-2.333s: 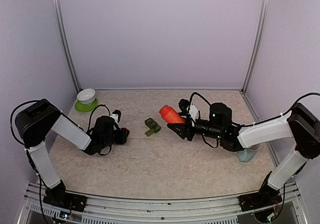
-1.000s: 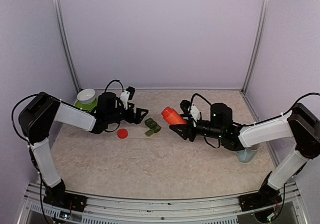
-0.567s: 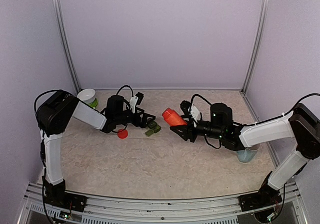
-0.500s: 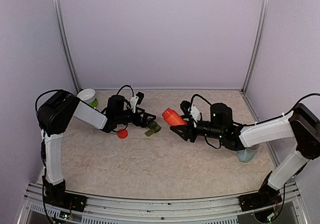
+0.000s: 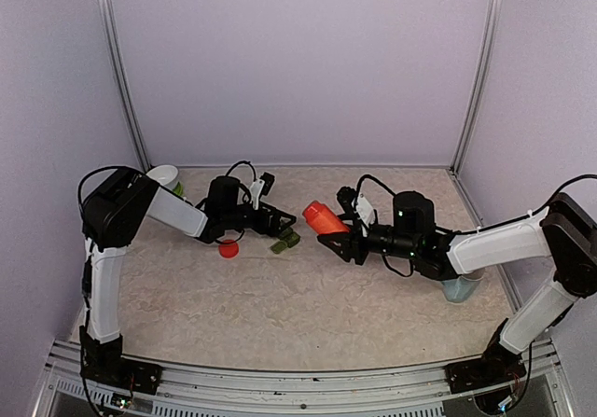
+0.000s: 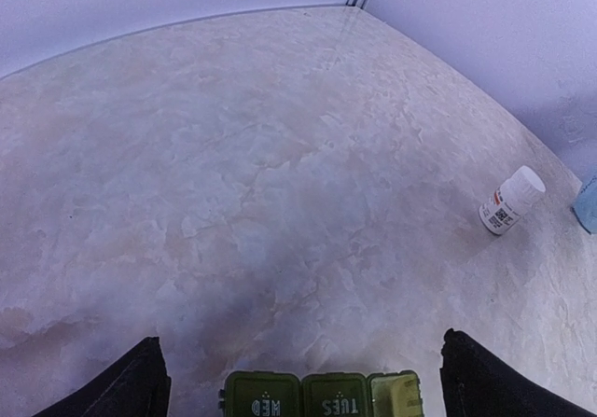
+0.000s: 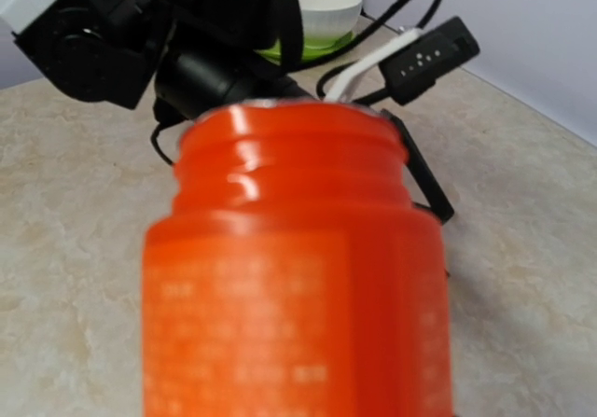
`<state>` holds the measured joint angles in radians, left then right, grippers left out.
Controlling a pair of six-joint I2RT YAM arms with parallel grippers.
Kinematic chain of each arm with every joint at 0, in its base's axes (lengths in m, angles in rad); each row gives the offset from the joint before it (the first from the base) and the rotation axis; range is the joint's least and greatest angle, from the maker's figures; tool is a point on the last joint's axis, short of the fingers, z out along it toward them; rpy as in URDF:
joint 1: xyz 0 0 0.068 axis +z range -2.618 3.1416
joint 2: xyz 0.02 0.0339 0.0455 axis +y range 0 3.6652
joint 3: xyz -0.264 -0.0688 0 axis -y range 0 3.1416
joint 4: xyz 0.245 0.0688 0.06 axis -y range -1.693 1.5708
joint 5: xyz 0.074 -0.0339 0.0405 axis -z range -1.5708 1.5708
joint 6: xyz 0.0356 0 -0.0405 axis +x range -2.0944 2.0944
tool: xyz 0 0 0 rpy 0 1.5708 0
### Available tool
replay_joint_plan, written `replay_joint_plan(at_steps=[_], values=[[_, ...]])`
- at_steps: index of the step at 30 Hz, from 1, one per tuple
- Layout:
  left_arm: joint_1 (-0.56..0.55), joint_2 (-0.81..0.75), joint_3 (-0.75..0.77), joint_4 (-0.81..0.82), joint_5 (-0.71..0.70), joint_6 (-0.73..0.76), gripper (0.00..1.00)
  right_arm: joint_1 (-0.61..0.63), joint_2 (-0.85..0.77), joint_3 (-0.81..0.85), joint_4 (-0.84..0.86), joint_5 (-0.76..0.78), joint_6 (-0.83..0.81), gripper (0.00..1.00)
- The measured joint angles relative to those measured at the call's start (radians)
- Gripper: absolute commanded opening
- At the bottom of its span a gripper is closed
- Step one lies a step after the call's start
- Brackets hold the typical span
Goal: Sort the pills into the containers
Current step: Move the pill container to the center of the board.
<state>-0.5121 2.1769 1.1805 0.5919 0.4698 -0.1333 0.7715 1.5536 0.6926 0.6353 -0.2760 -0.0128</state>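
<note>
— Orange plastic is filling my right wrist view: my right gripper (image 5: 338, 233) is pinching an orange bottle (image 7: 294, 277) by its base, and the bottle's open, threaded mouth is pointing toward my left arm.

— What is sitting closest to your bases?

— A pale blue mug (image 5: 459, 289) is standing beside my right forearm. Farther out and to the left, a red cap (image 5: 227, 249) is lying on the marbled table (image 5: 308, 314), apart from the bottle.

— And where are the containers?

— The containers (image 6: 322, 396), a dark green strip of three joined compartments, are lying just beyond the cap, near the middle of the table. My left gripper (image 6: 298, 361) is reaching over them with its jaws spread wide, one finger on each side of the strip. Whether the fingers are touching it, I cannot tell. Two lids are showing pale letters.

— Is anything lying beyond that?

— In my left wrist view a small white pill bottle (image 6: 510, 201) is sitting well apart from the strip. At the far left a white bowl (image 5: 162, 176) is resting on a green plate (image 5: 175, 193).
</note>
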Motion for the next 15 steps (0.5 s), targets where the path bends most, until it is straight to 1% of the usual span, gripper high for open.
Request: replay_joint_plan(at_steps=[3, 9, 12, 15], values=[[0.0, 0.017, 0.027, -0.018, 0.02, -0.014, 0.97, 0.0, -0.006, 0.0, 0.0, 0.0, 0.0, 0.3], [0.0, 0.063, 0.09, -0.08, 0.057, -0.03, 0.89, 0.0, -0.012, -0.004, -0.002, 0.0, 0.0, 0.3], [-0.003, 0.068, 0.086, -0.092, 0.075, -0.037, 0.89, 0.0, -0.013, -0.006, -0.002, 0.0, 0.0, 0.3], [-0.009, 0.067, 0.053, -0.064, 0.095, -0.043, 0.86, 0.0, -0.015, -0.01, -0.002, 0.0, 0.0, 0.3]])
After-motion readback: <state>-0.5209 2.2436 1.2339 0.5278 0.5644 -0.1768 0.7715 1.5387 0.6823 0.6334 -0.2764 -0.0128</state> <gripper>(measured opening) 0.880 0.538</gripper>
